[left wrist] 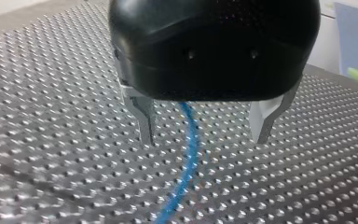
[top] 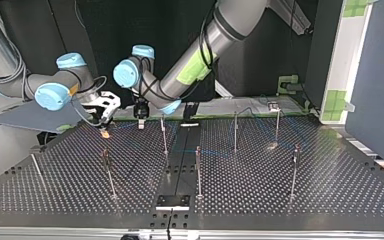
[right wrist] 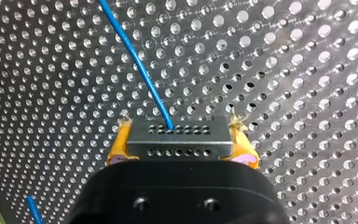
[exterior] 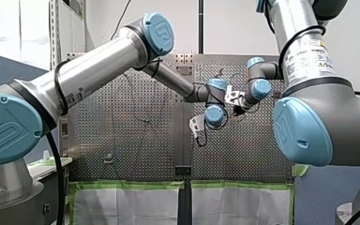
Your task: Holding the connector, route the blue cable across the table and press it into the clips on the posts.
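Note:
My right gripper, with yellow pads, is shut on a grey metal connector that has rows of small holes. The blue cable leaves the connector's face and runs away over the perforated table. My left gripper is open just above the table, and its metal fingers straddle the blue cable without touching it. In the top view my right gripper is at the far left and my left gripper is close beside it. Several thin posts stand across the table.
More posts stand toward the top view's near side and right. A black plate sits at the near middle edge. A small fixture is at the far right edge. Both arms' wrists crowd the far left.

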Robot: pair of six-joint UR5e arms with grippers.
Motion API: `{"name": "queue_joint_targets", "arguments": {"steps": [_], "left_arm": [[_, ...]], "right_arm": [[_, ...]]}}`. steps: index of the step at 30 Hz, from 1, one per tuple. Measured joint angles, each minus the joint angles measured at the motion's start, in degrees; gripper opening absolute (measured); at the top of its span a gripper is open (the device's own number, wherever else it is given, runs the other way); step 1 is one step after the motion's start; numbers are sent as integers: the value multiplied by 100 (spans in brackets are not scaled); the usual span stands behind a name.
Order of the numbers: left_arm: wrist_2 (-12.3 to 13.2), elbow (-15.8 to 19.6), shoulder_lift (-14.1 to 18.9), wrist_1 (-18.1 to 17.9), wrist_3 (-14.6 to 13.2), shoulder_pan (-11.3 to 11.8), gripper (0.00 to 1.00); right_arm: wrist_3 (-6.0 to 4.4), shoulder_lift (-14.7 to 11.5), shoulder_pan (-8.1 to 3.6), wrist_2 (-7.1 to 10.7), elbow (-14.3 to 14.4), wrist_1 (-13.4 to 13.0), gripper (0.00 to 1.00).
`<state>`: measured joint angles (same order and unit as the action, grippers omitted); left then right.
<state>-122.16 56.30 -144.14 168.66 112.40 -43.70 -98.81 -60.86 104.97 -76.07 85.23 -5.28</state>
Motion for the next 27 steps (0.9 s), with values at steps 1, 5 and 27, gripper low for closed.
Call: {"name": "queue_joint_targets", "arguments": {"steps": [1, 5, 27], "left_arm": [[2, -42, -42, 21, 13, 3, 100], [16, -234, -172, 90, 49, 18, 100], [-263, -484, -199, 237, 161, -28, 0]], "right_arm": [[0, -2, -1, 1, 0, 0, 0], [0, -7, -2, 4, -1, 0, 0], [-10, -7, -3, 5, -3, 1, 0]]}}
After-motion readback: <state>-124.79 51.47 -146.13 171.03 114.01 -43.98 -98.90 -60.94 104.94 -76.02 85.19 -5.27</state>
